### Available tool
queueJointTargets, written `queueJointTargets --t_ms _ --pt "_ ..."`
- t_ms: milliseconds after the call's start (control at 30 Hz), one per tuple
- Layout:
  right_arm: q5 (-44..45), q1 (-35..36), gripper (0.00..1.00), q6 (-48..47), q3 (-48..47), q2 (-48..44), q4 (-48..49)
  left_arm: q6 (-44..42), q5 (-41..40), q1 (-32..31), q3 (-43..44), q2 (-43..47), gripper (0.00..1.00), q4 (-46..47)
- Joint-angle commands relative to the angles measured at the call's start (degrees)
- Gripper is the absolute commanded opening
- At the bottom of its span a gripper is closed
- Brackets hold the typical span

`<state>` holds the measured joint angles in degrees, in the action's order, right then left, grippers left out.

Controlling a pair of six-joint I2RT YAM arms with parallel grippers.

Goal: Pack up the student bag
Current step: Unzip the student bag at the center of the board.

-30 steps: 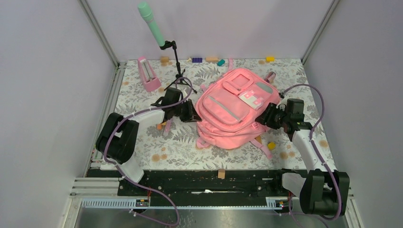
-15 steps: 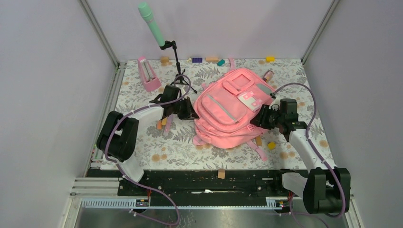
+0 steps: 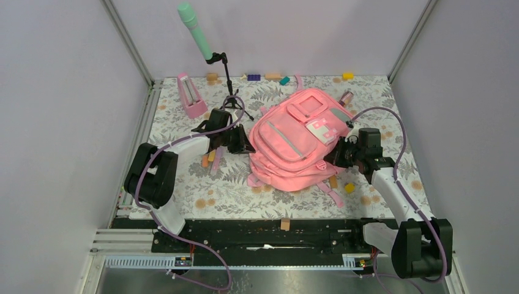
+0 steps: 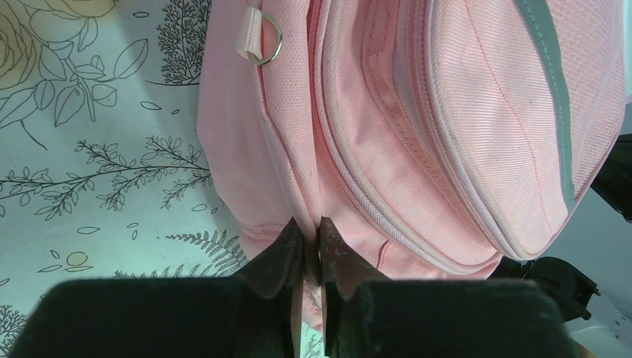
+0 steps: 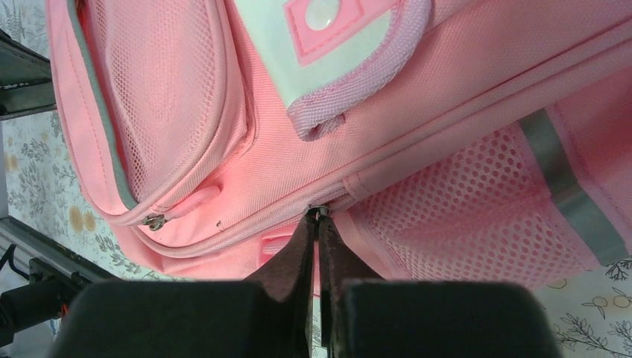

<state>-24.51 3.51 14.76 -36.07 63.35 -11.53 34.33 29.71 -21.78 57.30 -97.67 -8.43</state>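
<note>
The pink student bag [image 3: 294, 147] lies flat in the middle of the floral mat, front pockets and grey strip up. My left gripper [image 3: 245, 146] is at its left edge, shut on a fold of the bag's fabric [image 4: 313, 231]. My right gripper [image 3: 338, 154] is at the bag's right side, shut on a small metal zipper pull [image 5: 318, 212] beside the mesh side pocket [image 5: 477, 194]. A second zipper pull [image 5: 155, 221] hangs on the front pocket. A white and pink patch [image 3: 322, 129] sits on the bag's front.
A pink metronome [image 3: 191, 95] and a green microphone on a black stand [image 3: 211, 58] are at the back left. Orange and pink sticks [image 3: 210, 158] lie left of the bag. Small blocks lie along the back wall [image 3: 272, 77] and by the bag's right front [image 3: 349, 187].
The bag has shifted left and rotated slightly with both grippers. The left gripper drew back to the left; the right gripper moved left and a little nearer the bag.
</note>
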Motion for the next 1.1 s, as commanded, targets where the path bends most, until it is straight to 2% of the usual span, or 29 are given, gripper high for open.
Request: queueJointTargets --t_ms 0,100,267,500,667,800,933,1067 --pt "3.22 1.52 0.00 -0.39 -1.16 -3.19 -3.11 -1.72 -1.23 1.21 2.29 0.32 0.06 -0.01" --pt "7.28 3.61 0.00 -0.70 -2.93 -4.46 -6.23 -1.65 -0.91 1.21 2.29 0.77 0.00 0.37" --pt "14.20 8.91 0.00 -2.27 -9.14 -1.84 -14.22 -1.19 -0.25 1.21 1.68 2.20 0.00 1.70" --pt "34.74 17.07 0.00 -6.32 -19.88 6.24 -29.75 -1.62 -0.84 1.21 1.58 3.57 0.00 1.62" --pt "44.02 20.20 0.00 -8.73 -22.80 9.00 -33.18 -2.00 -1.21 1.21 1.68 4.10 0.00 1.35" --pt "45.79 22.83 0.00 -12.29 -25.85 10.22 -35.13 -2.66 -2.18 1.21 1.75 4.55 0.00 0.80" --pt "38.36 24.06 0.00 -13.18 -30.32 12.51 -39.87 -2.42 -2.20 1.09 1.34 5.32 0.00 1.22" --pt "36.49 26.96 0.00 -12.12 -32.03 14.88 -46.08 -2.93 -3.19 0.88 1.06 6.47 0.00 1.19"
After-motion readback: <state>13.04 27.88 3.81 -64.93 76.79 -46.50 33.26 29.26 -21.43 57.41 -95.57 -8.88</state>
